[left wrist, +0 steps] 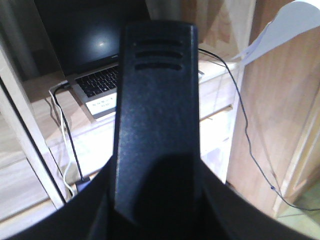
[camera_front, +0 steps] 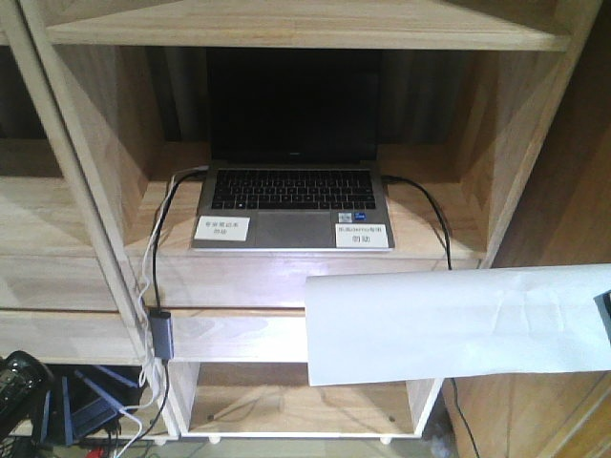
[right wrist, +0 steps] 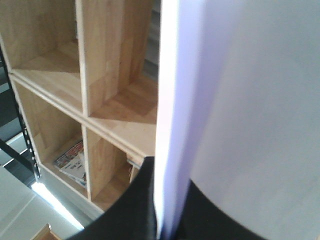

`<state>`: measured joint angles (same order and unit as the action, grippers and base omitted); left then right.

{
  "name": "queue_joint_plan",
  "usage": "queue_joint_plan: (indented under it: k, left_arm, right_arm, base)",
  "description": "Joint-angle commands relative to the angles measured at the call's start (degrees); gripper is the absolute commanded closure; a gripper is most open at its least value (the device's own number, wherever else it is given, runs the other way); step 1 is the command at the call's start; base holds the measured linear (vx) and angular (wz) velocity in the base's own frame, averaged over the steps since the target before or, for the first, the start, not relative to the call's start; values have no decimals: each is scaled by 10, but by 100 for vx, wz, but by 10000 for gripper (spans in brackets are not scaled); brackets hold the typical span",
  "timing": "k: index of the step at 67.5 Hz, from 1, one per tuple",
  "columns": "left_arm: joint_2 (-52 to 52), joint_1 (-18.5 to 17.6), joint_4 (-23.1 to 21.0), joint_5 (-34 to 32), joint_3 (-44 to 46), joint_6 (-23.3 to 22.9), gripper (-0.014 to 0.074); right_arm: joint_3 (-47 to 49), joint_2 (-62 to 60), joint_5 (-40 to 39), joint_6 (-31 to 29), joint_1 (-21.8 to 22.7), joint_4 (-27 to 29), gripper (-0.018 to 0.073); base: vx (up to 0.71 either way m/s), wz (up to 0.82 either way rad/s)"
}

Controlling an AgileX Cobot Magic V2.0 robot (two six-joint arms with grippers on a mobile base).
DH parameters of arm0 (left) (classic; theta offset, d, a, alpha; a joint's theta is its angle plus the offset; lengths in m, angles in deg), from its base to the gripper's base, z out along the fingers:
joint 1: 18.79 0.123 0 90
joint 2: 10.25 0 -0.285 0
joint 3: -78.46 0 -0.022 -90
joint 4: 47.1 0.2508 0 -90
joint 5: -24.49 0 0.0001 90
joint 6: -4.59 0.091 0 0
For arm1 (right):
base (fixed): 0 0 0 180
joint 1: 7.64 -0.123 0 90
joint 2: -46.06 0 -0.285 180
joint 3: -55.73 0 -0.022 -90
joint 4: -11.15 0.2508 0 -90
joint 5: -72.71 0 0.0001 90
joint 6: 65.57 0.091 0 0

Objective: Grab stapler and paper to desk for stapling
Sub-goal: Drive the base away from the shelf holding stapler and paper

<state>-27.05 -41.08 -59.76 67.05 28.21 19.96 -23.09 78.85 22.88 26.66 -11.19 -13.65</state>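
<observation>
Both task things are in hand, as we read it. The right tool [right wrist: 167, 210] is clenched on the paper [right wrist: 240, 100]: in the right wrist view the sheet rises edge-on from btwn the tool's dark halves at bottom centre and fills the frame's right side. In the front view it's a long white band from the right edge to approx. mid-frame, lower right. Its long axis is left-right, w/ the free end in air in front of the shelf unit [camera_front: 239, 286], below the laptop [camera_front: 291, 191].

The left tool [left wrist: 159, 200] looks clenched on the stapler [left wrist: 157, 110]. A black grained bar w/ three slots near its far end stands up the middle of the left wrist view, dark tool flanks hugging its base both sides. Fingertips can't be told from the bar, so that's our judgement. No orange patch shows from this side.

Key relation: the stapler's long axis runs straight out from the left tool, up-frame toward the laptop. The paper's corner shows at upper right of that view, well apart. So the paper lies to the stapler's right, free end nearest the left arm.

The worktop is in no view. We judge the grab done & the carry pending: next move prob. needs a turn away from the shelf unit, w/ the sheet's loose end clear of its boards.
</observation>
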Motion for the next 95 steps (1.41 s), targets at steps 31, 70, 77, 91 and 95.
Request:
queue_joint_plan:
  k: [31, 70, 77, 91, 95]
  left_arm:
    - [-8, -3, -11, -69, 18, -2, 603]
    - [-8, -3, -11, -69, 18, -2, 603]
    - [-8, -3, -11, -69, 18, -2, 603]
    - [-8, -3, -11, -69, 18, -2, 603]
    - [-8, -3, -11, -69, 18, -2, 603]
  right_arm:
    - [11, 4, -36, -7, 0, 9, 567]
    - [11, 4, -36, -7, 0, 9, 567]
    - [11, 4, -36, -7, 0, 9, 567]
    - [11, 4, -36, -7, 0, 9, 567]
    - [11, 4, -36, -7, 0, 9, 567]
  base:
    - [-15, -6]
    - [-3, 12]
    - [-1, 42]
    - [-2, 63]
    - [-3, 71]
